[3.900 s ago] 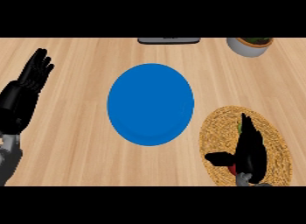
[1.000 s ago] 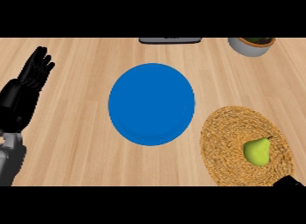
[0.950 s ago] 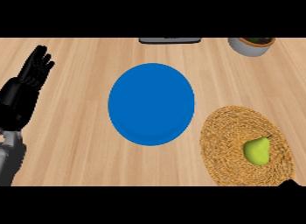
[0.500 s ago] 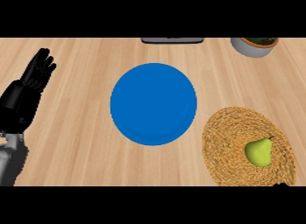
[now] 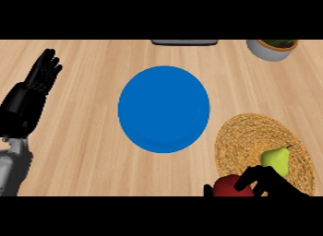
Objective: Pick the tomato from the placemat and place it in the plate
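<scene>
The tomato (image 5: 227,187) was found at the lower edge of the head view, over the near left rim of the round woven placemat (image 5: 249,133). The right hand (image 5: 277,185) entered from the lower right corner, its dark fingers (image 5: 254,174) curled over the top of the tomato and another dark digit showing at the tomato's left side, so the fruit was held between them. Whether the tomato touched the mat could not be determined.

A yellow-green pear (image 5: 277,159) lay on the placemat just beside the hand. The blue plate (image 5: 164,109) sat on the wooden counter (image 5: 89,152) left of the mat, apart from it, with nothing on it.

The left hand (image 5: 29,97) rested at the left edge, fingers straight and pointing up, holding nothing.

A grey pot (image 5: 272,50) and a dark flat object (image 5: 183,42) stood along the far edge.
</scene>
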`<action>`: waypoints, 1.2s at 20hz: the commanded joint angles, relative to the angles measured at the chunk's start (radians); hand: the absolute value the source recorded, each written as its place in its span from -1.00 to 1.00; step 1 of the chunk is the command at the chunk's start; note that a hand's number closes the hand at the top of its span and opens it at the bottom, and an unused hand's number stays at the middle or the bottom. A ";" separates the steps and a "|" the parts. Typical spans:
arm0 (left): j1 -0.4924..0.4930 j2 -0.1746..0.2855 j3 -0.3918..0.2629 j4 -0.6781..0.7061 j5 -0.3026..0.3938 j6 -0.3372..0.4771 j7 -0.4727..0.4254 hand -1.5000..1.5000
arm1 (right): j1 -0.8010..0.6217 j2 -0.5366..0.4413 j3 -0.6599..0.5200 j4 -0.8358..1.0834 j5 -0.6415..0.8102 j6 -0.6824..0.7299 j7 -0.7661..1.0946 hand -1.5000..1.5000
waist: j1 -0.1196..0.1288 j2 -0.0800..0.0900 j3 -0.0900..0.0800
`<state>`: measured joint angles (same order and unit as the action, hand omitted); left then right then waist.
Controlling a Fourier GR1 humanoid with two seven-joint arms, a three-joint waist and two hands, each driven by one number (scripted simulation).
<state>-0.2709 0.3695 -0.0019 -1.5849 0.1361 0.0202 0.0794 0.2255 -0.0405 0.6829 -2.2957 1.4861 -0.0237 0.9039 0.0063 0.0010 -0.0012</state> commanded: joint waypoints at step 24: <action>-0.019 -0.032 0.022 -0.018 -0.028 -0.040 0.033 0.00 | -1.123 0.040 -0.263 1.310 -0.586 -0.393 0.095 1.00 | 0.033 0.007 0.001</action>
<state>-0.2969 0.3366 0.0124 -1.5876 0.1127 -0.0170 0.1048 -0.7771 -0.0038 0.4528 -1.1804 0.9680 -0.3268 0.9955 0.0402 0.0085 -0.0001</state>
